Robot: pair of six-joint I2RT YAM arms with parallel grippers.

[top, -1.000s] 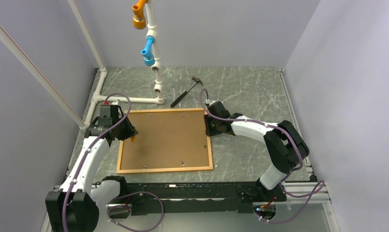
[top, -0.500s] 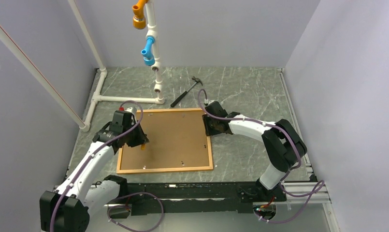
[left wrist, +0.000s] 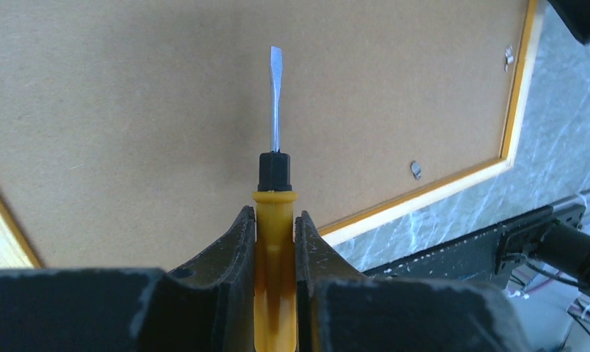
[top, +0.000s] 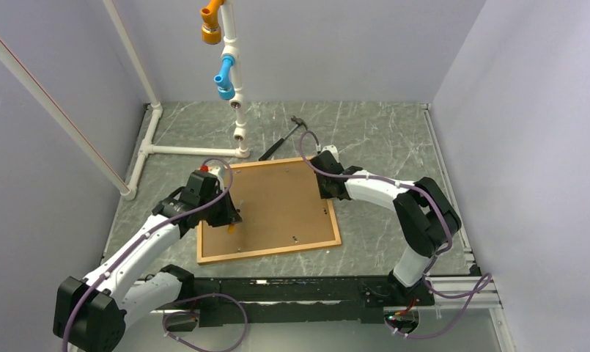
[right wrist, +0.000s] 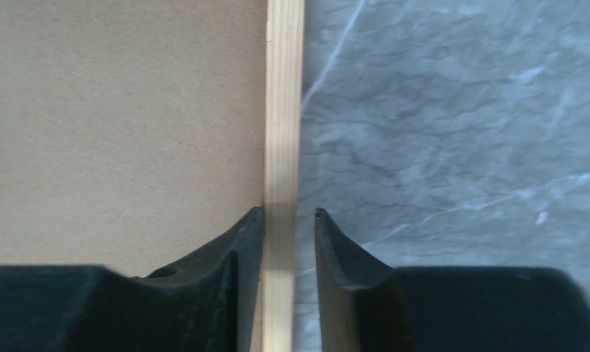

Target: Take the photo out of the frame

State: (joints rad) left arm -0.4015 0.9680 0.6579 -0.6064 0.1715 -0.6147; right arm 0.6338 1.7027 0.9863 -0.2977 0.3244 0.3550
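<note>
The frame (top: 270,251), a thin orange border, lies face down on the table and slightly askew. The photo's brown board back (top: 277,205) fills it; the print side is hidden. My left gripper (top: 231,224) hovers over the board's left part, shut on a yellow-handled screwdriver (left wrist: 275,242). Its flat blade points across the board (left wrist: 130,110). Small metal clips (left wrist: 416,170) sit along the frame's bar (left wrist: 423,194). My right gripper (top: 325,183) is at the frame's far right corner. Its jaws (right wrist: 288,213) stand open astride the bar (right wrist: 284,110), the left finger against it and a gap on the right.
A hammer (top: 281,141) lies just beyond the frame's far edge. A white pipe structure (top: 196,150) runs along the far left, with an upright carrying blue and orange fittings (top: 224,73). Grey walls close in both sides, and the black base rail (top: 299,293) borders the near edge.
The frame has slid to the right and turned anticlockwise along with my right gripper. My left gripper has carried the screwdriver rightward, from the frame's left edge to over the board.
</note>
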